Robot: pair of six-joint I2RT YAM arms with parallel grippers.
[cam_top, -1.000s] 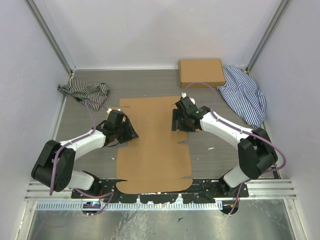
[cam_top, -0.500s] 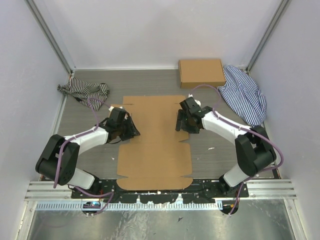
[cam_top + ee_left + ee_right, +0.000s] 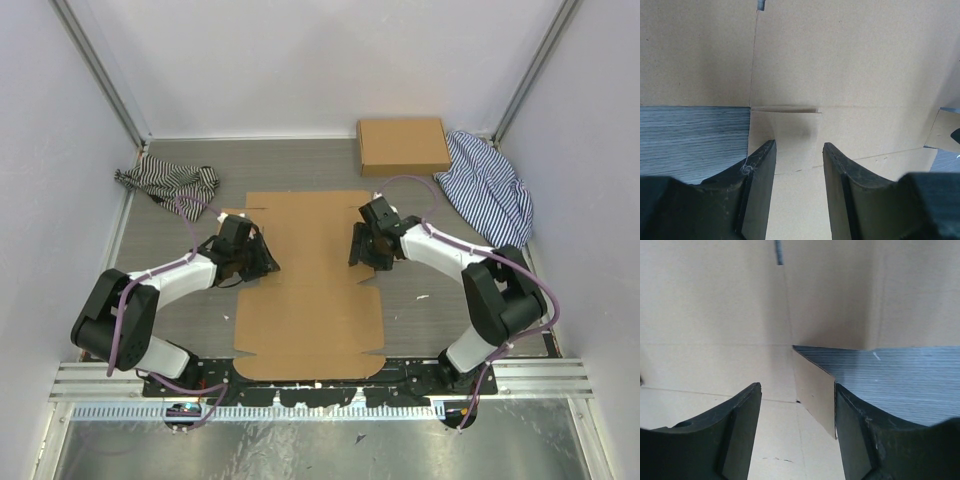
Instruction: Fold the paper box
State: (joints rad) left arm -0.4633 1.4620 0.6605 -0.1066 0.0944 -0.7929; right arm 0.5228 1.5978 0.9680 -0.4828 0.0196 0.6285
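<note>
So the box (image 3: 310,270) is still a flat sheet in the middle of the table (image 3: 430,300), right between the two arms, and only the small left flap is folded in so far. Over the last second the sheet itself has barely budged. What did move is the arms: both have tucked their elbows in a bit and shifted their grippers, the left slightly in and the right down and slightly out, at the waist of the sheet, one on each side edge.

Left gripper (image 3: 797,150) has its jaws apart, nothing pinched. It's pointing at the small left flap (image 3: 785,130), which looks like it's lying pretty much flat with just a shadow along its crease.

Right gripper (image 3: 797,390) is also apart and empty, but here's the interesting bit: the right flap (image 3: 815,390) is already tipped up off the table, its edge standing just beside the outer finger (image 3: 860,440). Can't tell if they actually touch.

My read is that this is the step of folding in the side flaps, not a grab yet. The left side looks a touch ahead of the right. If they close now, the right one might catch the flap edge-on and the left might just scrape flat cardboard — but the left probably doesn't need to get under its flap.
</note>
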